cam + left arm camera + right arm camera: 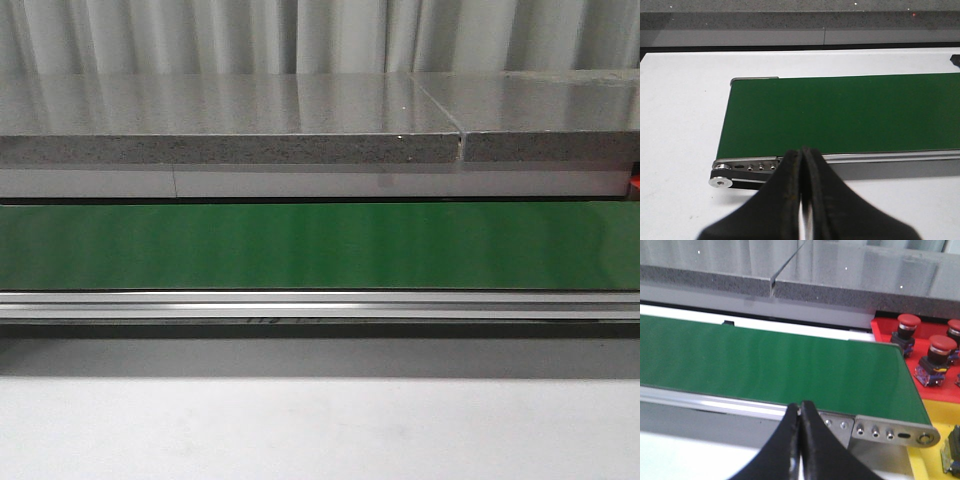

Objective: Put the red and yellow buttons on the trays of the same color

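My left claw [801,165] is pressed together with nothing in it. It hangs over the white surface [680,130], just on the near side of the left end of the green belt [840,112]. The belt's silver rail [890,157] runs along its near edge, and a round roller end [720,182] sits at the left corner.

My right claw [801,415] is pressed together too, and it holds nothing. It hangs near the right end of the green belt [765,370], by the near rail with its little screws [874,430].

The red tray [935,390] lies just past the right end of the belt, on the far side. Red buttons stand on it. One red button [905,332] is farthest back, and another red button [936,360] stands nearer to me. A third one [955,332] shows only partly at the edge of the picture. The yellow tray [935,460] lies next to the red tray, on the near side. Something small [954,450] sits on it at the edge, but I cannot tell what it is.

From the front, the belt [320,245] is bare from left to right. A gray stone slab [230,120] lies behind it.
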`<state>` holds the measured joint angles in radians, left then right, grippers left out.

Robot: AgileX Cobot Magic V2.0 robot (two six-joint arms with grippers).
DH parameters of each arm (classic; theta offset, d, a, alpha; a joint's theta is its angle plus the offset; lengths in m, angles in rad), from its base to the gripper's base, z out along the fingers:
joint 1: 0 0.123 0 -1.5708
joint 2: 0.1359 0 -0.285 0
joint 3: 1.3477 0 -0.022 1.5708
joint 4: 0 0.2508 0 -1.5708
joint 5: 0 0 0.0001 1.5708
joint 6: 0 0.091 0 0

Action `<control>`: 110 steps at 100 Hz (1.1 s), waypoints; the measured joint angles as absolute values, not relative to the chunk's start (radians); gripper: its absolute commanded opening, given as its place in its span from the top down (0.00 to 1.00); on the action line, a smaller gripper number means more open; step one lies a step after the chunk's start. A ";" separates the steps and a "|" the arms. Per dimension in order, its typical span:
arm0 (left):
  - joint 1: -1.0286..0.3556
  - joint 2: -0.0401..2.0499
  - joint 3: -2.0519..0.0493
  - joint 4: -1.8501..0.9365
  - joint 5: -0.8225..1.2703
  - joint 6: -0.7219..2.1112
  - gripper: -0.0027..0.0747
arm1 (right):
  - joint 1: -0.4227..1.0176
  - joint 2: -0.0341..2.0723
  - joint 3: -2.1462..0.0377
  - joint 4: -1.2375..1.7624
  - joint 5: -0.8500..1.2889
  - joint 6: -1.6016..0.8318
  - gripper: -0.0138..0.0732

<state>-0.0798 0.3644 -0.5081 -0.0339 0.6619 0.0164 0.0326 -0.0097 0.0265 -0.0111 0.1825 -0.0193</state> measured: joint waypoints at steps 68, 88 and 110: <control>-0.080 0.364 -0.508 -0.034 0.662 0.016 0.99 | 0.033 -0.010 0.027 -0.011 0.169 -0.012 0.92; -0.080 0.364 -0.508 -0.034 0.662 0.016 0.99 | 0.033 -0.010 0.027 -0.011 0.169 -0.012 0.92; -0.080 0.364 -0.508 -0.034 0.662 0.016 0.99 | 0.033 -0.010 0.027 -0.011 0.169 -0.012 0.92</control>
<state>-0.0798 0.3644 -0.5081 -0.0339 0.6619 0.0164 0.0326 -0.0097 0.0265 -0.0111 0.1686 -0.0119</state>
